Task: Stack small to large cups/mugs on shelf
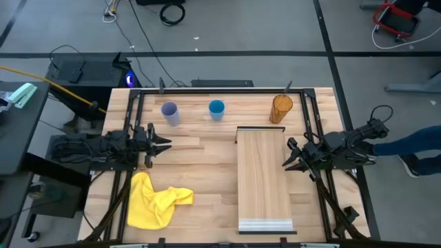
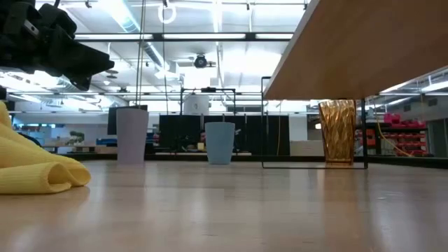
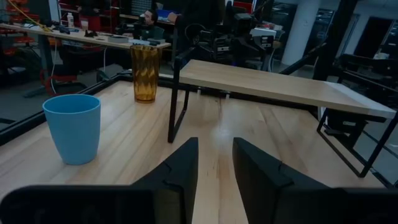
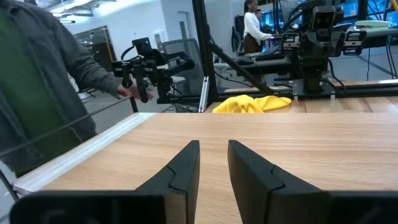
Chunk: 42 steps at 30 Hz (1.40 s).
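Three cups stand upright on their bases in a row along the table's far edge: a lavender cup (image 1: 170, 113) (image 2: 131, 135), a blue cup (image 1: 216, 109) (image 3: 73, 127) and an amber tumbler (image 1: 280, 109) (image 3: 144, 72). The pale wooden shelf (image 1: 263, 179) (image 3: 267, 84) stands on black metal legs at the right centre, with its whitish strip at the near end. My left gripper (image 1: 165, 145) (image 3: 215, 143) is open and empty above the table's left side, pointing toward the shelf. My right gripper (image 1: 286, 157) (image 4: 213, 146) is open and empty, its fingertips over the shelf's right edge.
A crumpled yellow cloth (image 1: 155, 200) (image 2: 35, 168) lies on the near left of the table. A black frame runs along the table's edges. A person (image 4: 37, 93) stands beside the table's right side. Bare tabletop lies between the left gripper and the shelf.
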Each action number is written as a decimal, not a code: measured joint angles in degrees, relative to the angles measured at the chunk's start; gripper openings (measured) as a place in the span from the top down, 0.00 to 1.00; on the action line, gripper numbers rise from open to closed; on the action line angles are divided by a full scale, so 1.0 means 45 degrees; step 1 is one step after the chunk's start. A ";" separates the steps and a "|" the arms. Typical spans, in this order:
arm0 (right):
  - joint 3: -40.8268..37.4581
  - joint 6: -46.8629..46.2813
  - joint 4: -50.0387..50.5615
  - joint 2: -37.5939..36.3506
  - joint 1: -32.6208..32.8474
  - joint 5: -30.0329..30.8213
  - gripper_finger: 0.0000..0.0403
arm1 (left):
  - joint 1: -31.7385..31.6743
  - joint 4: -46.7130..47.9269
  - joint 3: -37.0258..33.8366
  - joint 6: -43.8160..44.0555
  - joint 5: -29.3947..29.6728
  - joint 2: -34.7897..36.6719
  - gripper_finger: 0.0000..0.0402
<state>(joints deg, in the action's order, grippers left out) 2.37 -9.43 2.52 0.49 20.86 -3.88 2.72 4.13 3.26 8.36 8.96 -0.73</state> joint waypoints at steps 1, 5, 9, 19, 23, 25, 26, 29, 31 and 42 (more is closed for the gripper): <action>0.0000 0.0000 0.0000 0.0000 -0.0005 -0.0001 0.77 | 0.0004 0.0000 -0.0003 0.0000 -0.0001 0.0000 0.73; -0.0003 0.0000 -0.0001 0.0000 -0.0005 -0.0004 0.77 | 0.0003 -0.0002 -0.0003 0.0000 0.0002 -0.0001 0.73; 0.0000 0.0000 0.0000 0.0001 -0.0005 -0.0004 0.77 | 0.0000 -0.0003 0.0001 0.0000 -0.0001 0.0000 0.73; 0.0000 0.0301 0.0024 0.0002 -0.0002 0.0000 0.77 | 0.0002 -0.0972 0.0000 0.3634 0.0005 0.0000 0.73; 0.0000 0.1506 0.0114 0.0000 0.0000 0.0000 0.77 | 0.0000 -0.1946 0.0001 0.5357 0.0004 -0.0001 0.73; 0.0000 0.1372 0.0122 0.0000 -0.0004 0.0000 0.77 | 0.0004 -0.2483 0.0001 0.5427 0.0004 0.0000 0.73; 0.0000 0.1214 0.0117 0.0000 -0.0001 0.0000 0.77 | 0.0005 -0.2799 0.0001 0.5435 0.0004 0.0000 0.73; -0.0004 0.1161 0.0117 0.0000 -0.0005 0.0000 0.77 | 0.0002 -0.3916 0.0001 0.5425 0.0007 0.0000 0.73; 0.0000 0.1504 0.0102 0.0000 0.0000 0.0000 0.77 | 0.0000 -0.4552 0.0006 0.5416 0.0043 0.0000 0.73; 0.0000 0.2137 -0.2655 0.0003 -0.0003 0.0005 0.77 | 0.0004 -0.7926 0.0011 0.4891 0.1260 0.0000 0.73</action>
<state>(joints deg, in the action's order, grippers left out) 2.37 0.19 -9.42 0.51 20.85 -3.86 2.74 -31.53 3.31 30.37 14.62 -0.73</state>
